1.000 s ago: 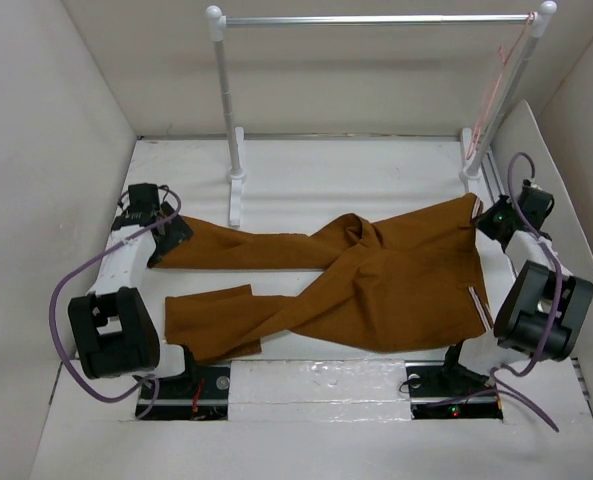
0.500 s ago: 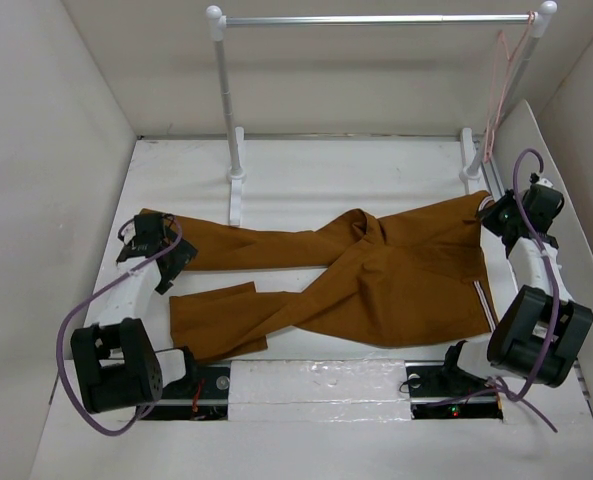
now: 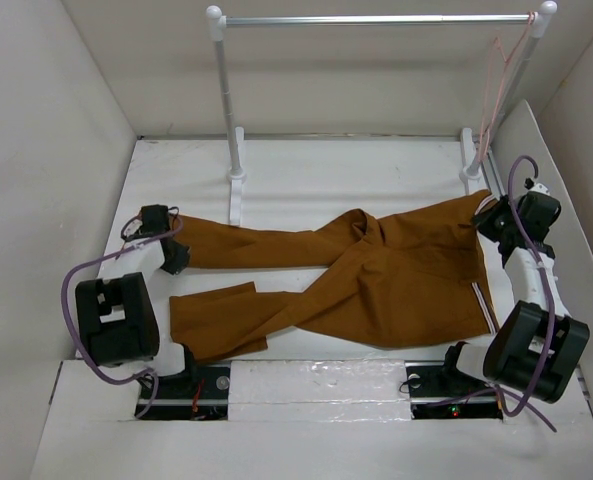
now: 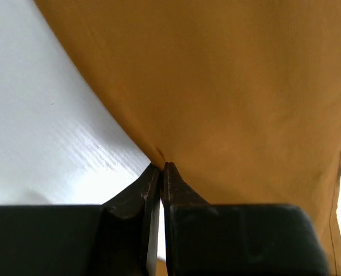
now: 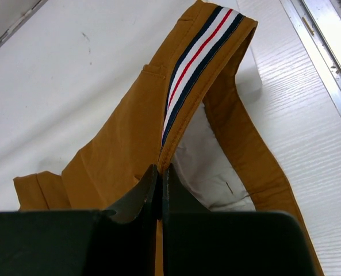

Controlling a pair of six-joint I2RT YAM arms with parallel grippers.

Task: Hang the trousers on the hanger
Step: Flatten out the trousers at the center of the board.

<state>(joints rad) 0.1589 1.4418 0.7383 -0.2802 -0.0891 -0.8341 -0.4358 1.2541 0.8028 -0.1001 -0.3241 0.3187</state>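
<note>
The rust-brown trousers lie flat on the white table with the legs crossed and pointing left, the waistband at the right. My left gripper is shut on the end of the upper leg, pinching the cloth edge. At the far right corner of the waistband, my right gripper is shut on the striped trim, lifting it slightly. The pale pink hanger hangs from the right end of the silver rail.
The rail stands on white posts at the back of the table, one post foot close behind the upper trouser leg. White walls enclose the table on the left, right and back. Purple cables loop from both arms.
The left gripper slid onto the end of the upper leg and closed on it. The right gripper kept its grip on the waistband and shifted slightly.
</note>
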